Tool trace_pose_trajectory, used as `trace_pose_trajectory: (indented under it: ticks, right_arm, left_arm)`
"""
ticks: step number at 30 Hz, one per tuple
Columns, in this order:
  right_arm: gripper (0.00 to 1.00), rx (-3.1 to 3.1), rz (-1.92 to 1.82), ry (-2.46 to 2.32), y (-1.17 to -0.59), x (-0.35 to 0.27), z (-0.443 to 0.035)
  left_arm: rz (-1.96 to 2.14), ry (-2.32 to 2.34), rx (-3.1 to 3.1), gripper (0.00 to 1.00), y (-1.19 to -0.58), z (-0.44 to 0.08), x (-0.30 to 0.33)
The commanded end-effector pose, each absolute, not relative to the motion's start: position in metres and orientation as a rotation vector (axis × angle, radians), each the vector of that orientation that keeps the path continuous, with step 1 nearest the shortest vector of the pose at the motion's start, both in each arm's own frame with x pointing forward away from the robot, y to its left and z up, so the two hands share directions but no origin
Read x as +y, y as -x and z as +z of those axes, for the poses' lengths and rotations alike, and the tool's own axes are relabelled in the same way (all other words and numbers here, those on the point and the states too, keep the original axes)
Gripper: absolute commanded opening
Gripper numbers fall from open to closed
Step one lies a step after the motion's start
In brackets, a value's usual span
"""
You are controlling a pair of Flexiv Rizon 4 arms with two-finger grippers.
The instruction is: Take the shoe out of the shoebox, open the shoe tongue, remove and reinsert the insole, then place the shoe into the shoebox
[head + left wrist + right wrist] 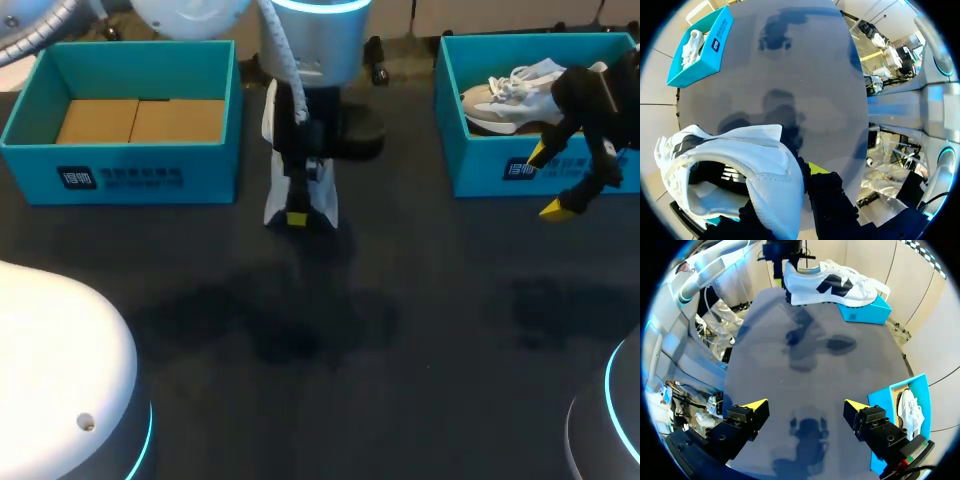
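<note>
The left end effector is pinching a white shoe with dark side marks, gripping it at the heel opening. In the left wrist view one yellow-tipped finger lies against the outside of the collar, while the other is hidden inside the shoe. The right wrist view shows the shoe roughly level with its sole downward, lifted clear of the dark desk, and its shadow falls on the surface below. In the head view it hangs between the two teal boxes, towards the far side of the desk.

The left shoebox stands open near the far left corner, with brown cardboard on its floor. The right shoebox stands open at the far right and holds the other shoe, a pale one lying on its side.

The right end effector hovers over the front wall of the right shoebox. Its fingers are spread wide with nothing between them, and its wrist view looks along the desk towards the lifted shoe
</note>
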State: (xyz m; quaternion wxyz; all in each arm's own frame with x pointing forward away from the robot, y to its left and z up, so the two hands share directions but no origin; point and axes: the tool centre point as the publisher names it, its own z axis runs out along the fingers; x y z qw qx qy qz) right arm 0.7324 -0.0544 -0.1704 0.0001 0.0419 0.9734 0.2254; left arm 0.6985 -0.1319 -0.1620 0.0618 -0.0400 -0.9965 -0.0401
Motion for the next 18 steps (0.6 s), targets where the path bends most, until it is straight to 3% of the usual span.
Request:
trace_pose_trajectory:
  ticks: [1, 18]
  right_arm:
    - [1.0, 3.061, 0.706, -0.132, -0.734, -0.054, -0.171]
    - [1.0, 3.061, 0.706, -0.132, -0.734, -0.054, -0.171]
  left_arm:
    - [-0.043, 0.172, -3.022, 0.0, -0.705, -0.153, -0.1]
    - [-0.007, 0.23, -3.049, 0.0, -0.766, -0.146, -0.003]
